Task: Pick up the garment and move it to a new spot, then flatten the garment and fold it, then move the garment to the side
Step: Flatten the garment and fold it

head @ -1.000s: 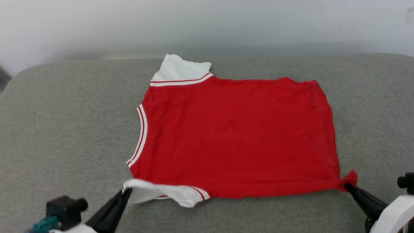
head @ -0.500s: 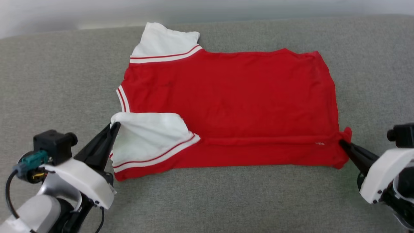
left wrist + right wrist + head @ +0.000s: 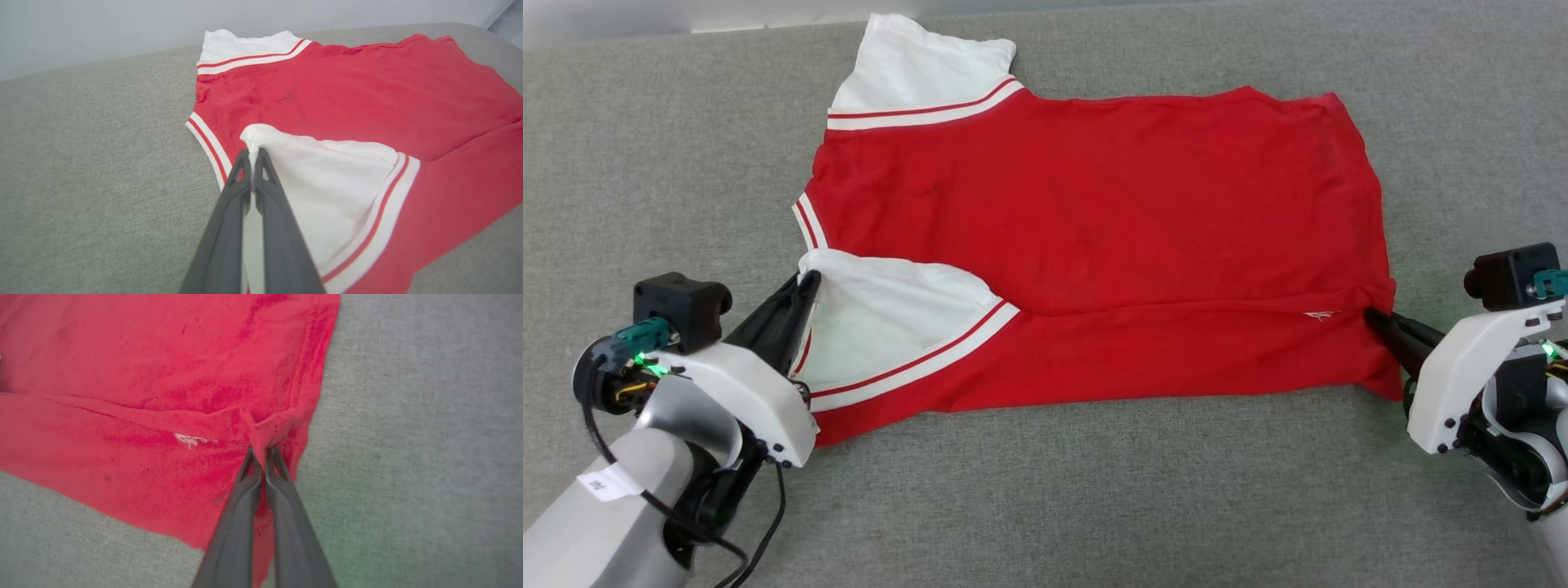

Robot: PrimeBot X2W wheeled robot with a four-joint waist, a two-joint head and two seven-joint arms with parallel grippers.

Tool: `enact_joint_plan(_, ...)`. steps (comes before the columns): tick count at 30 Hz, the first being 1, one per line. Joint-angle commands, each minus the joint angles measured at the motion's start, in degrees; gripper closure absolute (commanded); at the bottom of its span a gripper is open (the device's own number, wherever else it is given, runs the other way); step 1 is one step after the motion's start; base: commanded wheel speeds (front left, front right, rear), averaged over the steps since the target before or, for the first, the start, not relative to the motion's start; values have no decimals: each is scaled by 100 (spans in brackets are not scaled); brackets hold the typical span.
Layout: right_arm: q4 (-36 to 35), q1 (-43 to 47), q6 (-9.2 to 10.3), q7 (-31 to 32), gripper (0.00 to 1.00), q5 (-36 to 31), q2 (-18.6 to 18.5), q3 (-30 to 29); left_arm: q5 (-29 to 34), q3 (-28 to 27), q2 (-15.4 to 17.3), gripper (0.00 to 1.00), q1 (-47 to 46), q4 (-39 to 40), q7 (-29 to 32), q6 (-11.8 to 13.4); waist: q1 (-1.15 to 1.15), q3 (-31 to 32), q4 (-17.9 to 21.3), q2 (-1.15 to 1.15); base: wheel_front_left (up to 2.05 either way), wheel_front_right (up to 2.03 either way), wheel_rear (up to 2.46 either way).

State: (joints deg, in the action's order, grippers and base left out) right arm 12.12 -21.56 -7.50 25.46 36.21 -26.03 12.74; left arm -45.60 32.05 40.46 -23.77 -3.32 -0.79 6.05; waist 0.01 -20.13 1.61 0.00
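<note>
Head view shows the garment [image 3: 1094, 204] lying red and mostly flat on the grey cushion [image 3: 1078, 490]. My left gripper [image 3: 806, 284] is clamped on the tip of the near white sleeve [image 3: 890, 322], and my right gripper [image 3: 1376, 320] is pinched shut on the near hem corner. I think I hold both ends of the near edge so that it folds evenly over the body. Bare cushion lies on both sides, but the far sleeve [image 3: 915, 69] is close to the back edge.

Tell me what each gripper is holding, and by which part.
Both hold the garment: left gripper on the tip of its near white sleeve, right gripper on its near hem corner.
</note>
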Motion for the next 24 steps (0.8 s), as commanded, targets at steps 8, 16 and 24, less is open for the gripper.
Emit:
enact_joint_plan(8, 506, -326, 2, -323, 0, -425, -56, 312, 48, 163, -487, 0, -393, -853, -85, -5, -1, 123, -85, 0, 0, 0, 0)
enact_joint_plan(16, 417, -171, 3, -711, 0, -975, 59, 450, 70, 69, -808, 0, -221, -1327, -561, 311, -1, 552, -33, 0, 0, 0, 0)
enact_joint_plan(24, 78, 464, 3, -211, 0, -1543, 261, 9, -19, -28, -833, 0, 493, -787, -558, 1035, -1, 913, 0, 0, 0, 0, 0)
